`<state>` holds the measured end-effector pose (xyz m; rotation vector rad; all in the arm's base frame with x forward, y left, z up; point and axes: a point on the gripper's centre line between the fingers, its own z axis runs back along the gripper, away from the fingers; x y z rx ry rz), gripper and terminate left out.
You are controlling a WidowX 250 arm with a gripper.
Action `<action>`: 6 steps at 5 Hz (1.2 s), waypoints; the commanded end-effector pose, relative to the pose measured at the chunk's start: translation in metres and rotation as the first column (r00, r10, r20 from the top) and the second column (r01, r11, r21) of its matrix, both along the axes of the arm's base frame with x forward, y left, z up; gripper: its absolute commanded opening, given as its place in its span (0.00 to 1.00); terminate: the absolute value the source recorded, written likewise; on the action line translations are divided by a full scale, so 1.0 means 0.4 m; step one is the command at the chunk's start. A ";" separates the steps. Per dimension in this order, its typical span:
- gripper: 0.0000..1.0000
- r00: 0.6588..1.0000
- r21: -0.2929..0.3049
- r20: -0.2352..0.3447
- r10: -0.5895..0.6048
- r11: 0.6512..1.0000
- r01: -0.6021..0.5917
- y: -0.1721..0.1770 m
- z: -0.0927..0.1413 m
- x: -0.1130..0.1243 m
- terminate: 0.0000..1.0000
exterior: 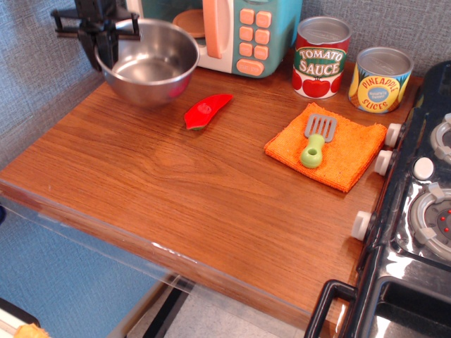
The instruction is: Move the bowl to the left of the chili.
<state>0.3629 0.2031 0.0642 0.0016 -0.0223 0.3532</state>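
- Stainless-steel bowl (148, 62) at back-left corner of wooden countertop (183, 190), just in front of toy microwave (225, 32); base still held a little above the wood
- Black gripper (99, 34) on bowl's left rim, fingers apparently pinched on that rim, one inside and one outside; exact contact hard to confirm against dark fingers
- Red chili (206, 110) to right of and slightly nearer than bowl, close beside it but not touching; long axis diagonal, tip toward back-right, green stem end toward front-left
- Bowl already left of chili, but not yet set down; remaining moves likely lower onto the wood, release and lift straight up, away from rim
- Risk judged: snagging rim on opening and nudging bowl toward chili
- Elsewhere: orange cloth (345, 151) with green-handled spatula (315, 141) well right of chili; tomato sauce can (322, 56) and pineapple slices can (380, 79) at back; toy stove (423, 204) along right edge; blue-grey textured wall (42, 77) close behind and left of gripper, little room that side
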 end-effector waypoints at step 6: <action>1.00 0.987 0.133 0.151 -0.052 0.991 0.031 0.022 0.182 -0.010 0.00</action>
